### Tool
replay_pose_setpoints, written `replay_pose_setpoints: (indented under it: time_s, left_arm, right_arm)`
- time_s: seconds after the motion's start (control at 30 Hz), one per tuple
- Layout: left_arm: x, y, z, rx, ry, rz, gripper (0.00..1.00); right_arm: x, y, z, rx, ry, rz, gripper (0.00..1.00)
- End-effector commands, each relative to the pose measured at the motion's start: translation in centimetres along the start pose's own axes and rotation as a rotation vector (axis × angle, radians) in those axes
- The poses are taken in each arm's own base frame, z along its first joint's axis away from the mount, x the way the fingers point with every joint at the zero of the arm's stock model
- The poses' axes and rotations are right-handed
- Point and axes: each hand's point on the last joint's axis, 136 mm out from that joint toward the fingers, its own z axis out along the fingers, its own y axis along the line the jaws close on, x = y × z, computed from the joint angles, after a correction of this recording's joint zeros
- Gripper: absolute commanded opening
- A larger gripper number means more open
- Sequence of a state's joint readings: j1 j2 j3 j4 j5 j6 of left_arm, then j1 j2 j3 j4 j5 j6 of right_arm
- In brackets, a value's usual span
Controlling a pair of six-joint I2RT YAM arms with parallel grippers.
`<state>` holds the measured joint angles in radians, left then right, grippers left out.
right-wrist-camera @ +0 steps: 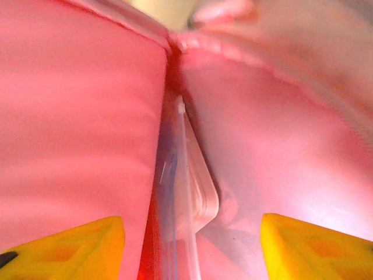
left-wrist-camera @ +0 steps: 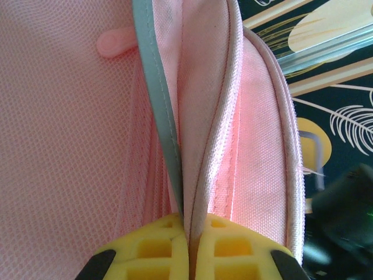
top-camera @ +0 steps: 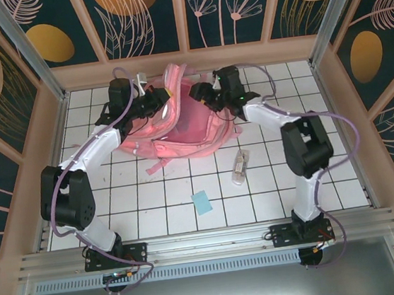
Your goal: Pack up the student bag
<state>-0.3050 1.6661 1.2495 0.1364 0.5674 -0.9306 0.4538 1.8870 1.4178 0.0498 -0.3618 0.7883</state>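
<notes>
Pinching the student bag [top-camera: 180, 124] rim is the left gripper [left-wrist-camera: 187, 245]; the right gripper [right-wrist-camera: 189, 245] stands spread inside, either side of a clear flat item [right-wrist-camera: 187, 186]

Case [top-camera: 240, 167] and card [top-camera: 202, 202] before student bag [top-camera: 180, 124]

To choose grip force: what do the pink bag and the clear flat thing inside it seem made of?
The student bag: soft woven fabric, matte; fine weave and stitched seams show. The clear flat thing: probably glossy transparent plastic; it is see-through and its edges shine.
</notes>
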Motion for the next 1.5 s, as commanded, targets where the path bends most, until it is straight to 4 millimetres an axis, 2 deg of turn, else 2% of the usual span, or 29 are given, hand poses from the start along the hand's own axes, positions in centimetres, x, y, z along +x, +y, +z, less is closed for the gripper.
replay_pose_setpoints:
  time_s: [0.0,0.07,0.17,0.3,0.33,0.37,0.4,0.47,0.5,0.6,0.67,0.83,0.87,0.97,1.0,1.1,1.2,1.3,1.47]
  left_arm:
    - [-2.6,-4.7,-0.4,0.158,-0.092,0.094,0.0]
    - [-2.3,-4.4,0.1,0.154,-0.087,0.087,0.0]
    - [-1.7,-4.1,1.0,0.15,-0.075,0.081,0.0]
    - [-0.2,-4.1,3.2,0.163,-0.027,0.074,0.0]
    - [0.2,-4.3,3.9,0.166,-0.004,0.078,0.07]
    - [0.8,-4.5,4.5,0.159,0.026,0.079,0.36]
    - [1.0,-4.5,4.9,0.135,0.039,0.081,0.57]
    - [0.6,-4.3,4.6,0.096,0.019,0.099,0.9]
    - [0.1,-4.1,4.0,0.064,-0.013,0.117,0.99]
    - [-1.2,-3.6,1.6,-0.033,-0.098,0.174,0.99]
    - [-1.7,-2.6,-0.1,-0.075,-0.142,0.165,0.99]
    - [-1.6,3.2,-4.1,-0.199,-0.212,0.066,0.99]
    - [-1.2,4.9,-5.0,-0.25,-0.223,0.041,0.99]
    - [-0.8,8.3,-7.5,-0.357,-0.272,-0.002,0.99]
    - [0.0,10.0,-8.2,-0.398,-0.28,-0.016,0.99]
    - [0.2,12.3,-9.9,-0.461,-0.336,-0.044,0.99]
    - [0.2,14.0,-10.4,-0.478,-0.371,-0.087,0.99]
    - [0.4,16.2,-10.7,-0.519,-0.402,-0.134,0.97]
    - [1.2,18.6,-10.2,-0.497,-0.432,-0.209,0.94]
  right_arm:
    - [0.9,-1.4,-3.8,0.168,-0.014,-0.146,0.67]
    - [0.6,-1.8,-6.2,0.241,-0.067,-0.188,0.74]
    - [0.8,-0.9,-9.2,0.189,-0.112,-0.224,0.99]
    - [2.2,-0.3,-11.8,0.076,-0.105,-0.213,0.99]
    - [2.7,-0.2,-12.1,0.071,-0.104,-0.217,0.99]
    - [3.1,0.1,-12.4,0.07,-0.105,-0.234,0.98]
    - [3.7,0.0,-12.5,0.087,-0.102,-0.244,0.96]
    - [4.7,-0.3,-12.6,0.131,-0.107,-0.238,0.91]
    - [5.3,-0.3,-12.6,0.144,-0.108,-0.232,0.89]
    - [7.7,-0.2,-12.0,0.163,-0.114,-0.202,0.87]
    - [9.3,0.1,-11.3,0.162,-0.114,-0.185,0.85]
    - [13.3,1.1,-8.1,0.175,-0.064,-0.186,0.83]
    - [14.1,1.8,-7.4,0.161,-0.044,-0.191,0.83]
    - [16.5,3.7,-5.0,0.116,0.02,-0.194,0.82]
    - [17.3,4.3,-4.2,0.103,0.039,-0.192,0.81]
    - [18.9,5.8,-2.0,0.094,0.072,-0.183,0.75]
    - [19.8,7.1,0.2,0.069,0.092,-0.147,0.65]
    - [20.2,7.6,2.3,0.062,0.11,-0.089,0.53]
    - [22.0,7.4,4.8,0.038,0.196,-0.002,0.47]
